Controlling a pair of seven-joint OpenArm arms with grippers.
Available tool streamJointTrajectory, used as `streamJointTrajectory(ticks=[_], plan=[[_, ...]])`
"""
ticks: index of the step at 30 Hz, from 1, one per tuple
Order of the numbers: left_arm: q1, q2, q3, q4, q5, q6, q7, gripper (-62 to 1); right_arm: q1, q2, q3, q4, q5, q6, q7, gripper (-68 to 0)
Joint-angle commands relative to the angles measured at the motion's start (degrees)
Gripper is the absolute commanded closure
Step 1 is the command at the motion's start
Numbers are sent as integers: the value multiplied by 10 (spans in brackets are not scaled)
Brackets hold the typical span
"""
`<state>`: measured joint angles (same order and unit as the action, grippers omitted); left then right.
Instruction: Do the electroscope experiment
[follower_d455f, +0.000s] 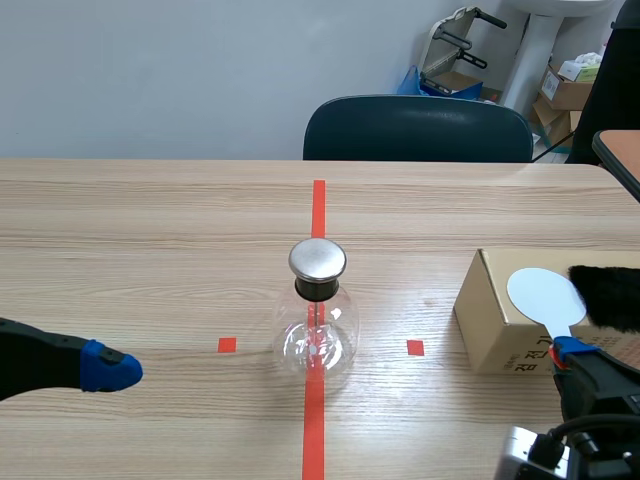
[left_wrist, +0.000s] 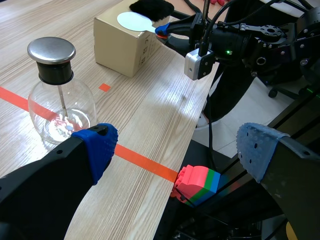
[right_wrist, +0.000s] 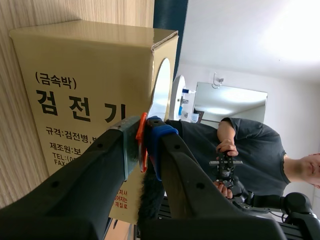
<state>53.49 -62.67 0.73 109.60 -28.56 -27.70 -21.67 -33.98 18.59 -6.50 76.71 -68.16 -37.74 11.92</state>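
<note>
The light wooden worktop (follower_d455f: 150, 250) carries a cardboard box (follower_d455f: 495, 320) on the robot's right, and the glass electroscope (follower_d455f: 317, 320) stands upright on the centre tape line, well apart from the box. On the box lie a black fur pad (follower_d455f: 608, 295) and a white paddle (follower_d455f: 543, 295). The right fingers (right_wrist: 155, 137) are clenched on the paddle's handle. The left fingers (follower_d455f: 110, 368) hang released, raised at the left. The paddle is probably being picked up; next it likely needs rubbing on the fur, then bringing to the electroscope's metal cap
</note>
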Motion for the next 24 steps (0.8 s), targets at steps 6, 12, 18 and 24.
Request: streamJointTrajectory(ticks=[6, 12, 18, 24], plan=[[-2, 6, -2, 7, -4, -3, -9, -514, 7, 8, 5, 7, 0, -4, 0, -11], [-2, 6, -2, 7, -4, -3, -9, -514, 7, 8, 5, 7, 1, -4, -3, -11], [-2, 8, -2, 7, -4, -3, -9, -514, 7, 8, 5, 7, 1, -4, -7, -11], [-2, 7, -2, 7, -4, -3, -9, -514, 7, 8, 5, 7, 1, -4, -7, -11]])
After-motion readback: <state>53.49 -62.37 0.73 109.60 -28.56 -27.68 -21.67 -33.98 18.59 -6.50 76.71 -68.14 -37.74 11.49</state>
